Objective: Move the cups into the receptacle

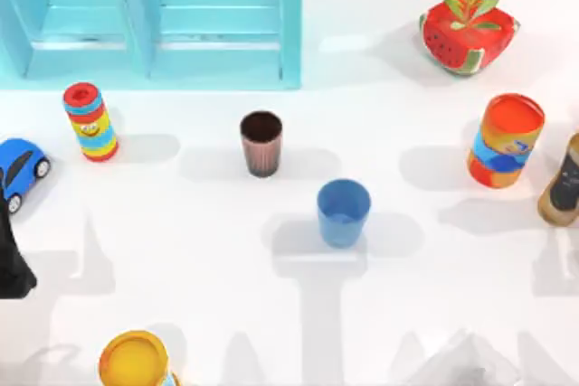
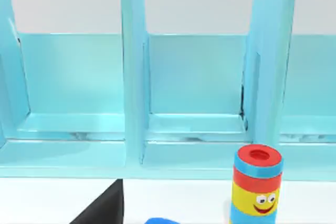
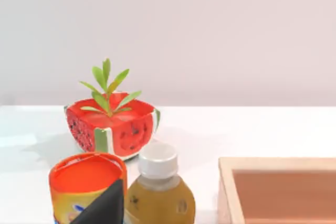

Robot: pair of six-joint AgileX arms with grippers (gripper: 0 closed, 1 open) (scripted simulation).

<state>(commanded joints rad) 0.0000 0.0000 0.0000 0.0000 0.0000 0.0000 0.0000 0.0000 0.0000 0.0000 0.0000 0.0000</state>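
Note:
Two cups stand upright near the table's middle. The dark brown ribbed cup (image 1: 261,143) is farther back, and the plain blue cup (image 1: 343,212) stands in front of it to the right, a short gap between them. My left gripper (image 1: 11,264) is a dark shape at the table's left edge, far from both; a black part of it (image 2: 102,208) shows in the left wrist view. A black part of my right gripper (image 3: 102,205) shows in the right wrist view. Either the turquoise shelf (image 1: 154,51) or the shallow wooden box (image 3: 227,192) could be the receptacle; I cannot tell which.
A striped smiley cylinder (image 1: 90,121) and a blue toy car (image 1: 20,169) stand at the left. At the right are an orange-and-blue can (image 1: 505,140), a bottle (image 1: 563,183) and a watermelon planter (image 1: 468,29). A yellow-topped cylinder (image 1: 136,361) is at the front.

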